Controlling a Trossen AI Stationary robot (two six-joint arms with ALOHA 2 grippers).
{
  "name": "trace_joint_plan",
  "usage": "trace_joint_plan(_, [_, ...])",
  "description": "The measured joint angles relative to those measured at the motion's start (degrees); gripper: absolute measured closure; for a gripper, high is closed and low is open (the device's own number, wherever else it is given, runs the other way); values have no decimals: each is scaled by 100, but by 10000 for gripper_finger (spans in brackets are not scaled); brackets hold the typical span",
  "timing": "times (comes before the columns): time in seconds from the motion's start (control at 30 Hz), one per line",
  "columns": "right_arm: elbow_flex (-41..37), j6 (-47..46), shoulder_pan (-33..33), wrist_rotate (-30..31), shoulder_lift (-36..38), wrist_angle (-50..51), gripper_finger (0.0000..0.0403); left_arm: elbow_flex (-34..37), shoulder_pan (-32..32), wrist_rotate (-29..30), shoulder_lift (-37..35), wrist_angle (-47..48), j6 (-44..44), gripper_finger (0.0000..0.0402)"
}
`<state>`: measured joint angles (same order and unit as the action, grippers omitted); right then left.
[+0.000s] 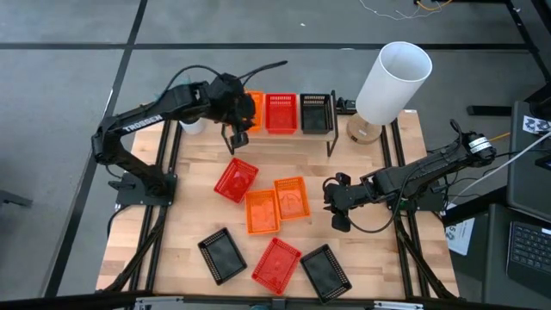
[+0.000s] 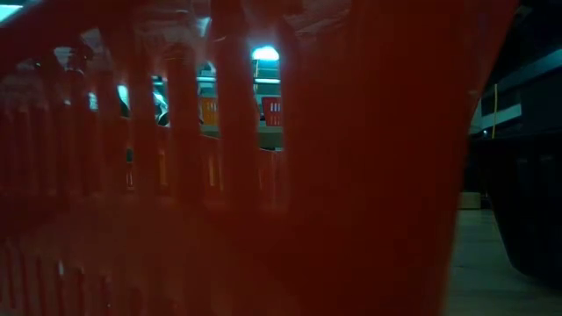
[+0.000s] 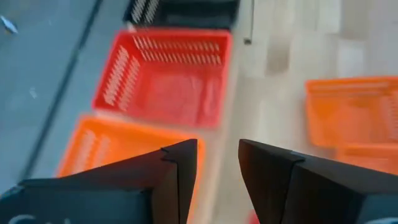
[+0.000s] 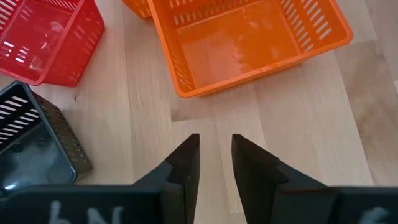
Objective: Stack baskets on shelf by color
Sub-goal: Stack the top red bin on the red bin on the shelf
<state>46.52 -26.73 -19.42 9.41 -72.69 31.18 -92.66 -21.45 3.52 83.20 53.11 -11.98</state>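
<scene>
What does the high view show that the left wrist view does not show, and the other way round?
Only the high view shows the whole table, both arms, the right tool hanging over the table, the six loose baskets, and the white cylinder.

Only the left wrist view shows the left tool from close, its two dark fingers apart with nothing between them.

Both show the shelf row: the orange basket on the shelf, the red basket on the shelf and the black basket on the shelf. Both also show a loose orange basket on the table.
</scene>
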Motion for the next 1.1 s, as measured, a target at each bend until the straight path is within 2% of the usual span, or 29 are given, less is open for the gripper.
trace_joint_plan(0.23, [2,7,-1,2,0,-7,311,-242,692,-281,0,2087,974,290])
trace_joint_plan(0.33, [2,6,-2,2,0,-9,311,-36,1041,-242,-8,2482,1371,290])
trace_joint_plan(0.57, [2,2,0,2,0,-11,311,1322,2007,-263,5,2329,1506,290])
trace_joint_plan(0.77, [2,8,1,4,0,-11,311,2787,2548,-116,11,827,1708,290])
trace_joint_plan(0.9, [2,1,-1,4,0,-11,311,3222,2806,17,9,40,1613,296])
trace_joint_plan(1.1, [2,3,0,4,0,-13,311,3730,3037,49,9,-46,1610,297])
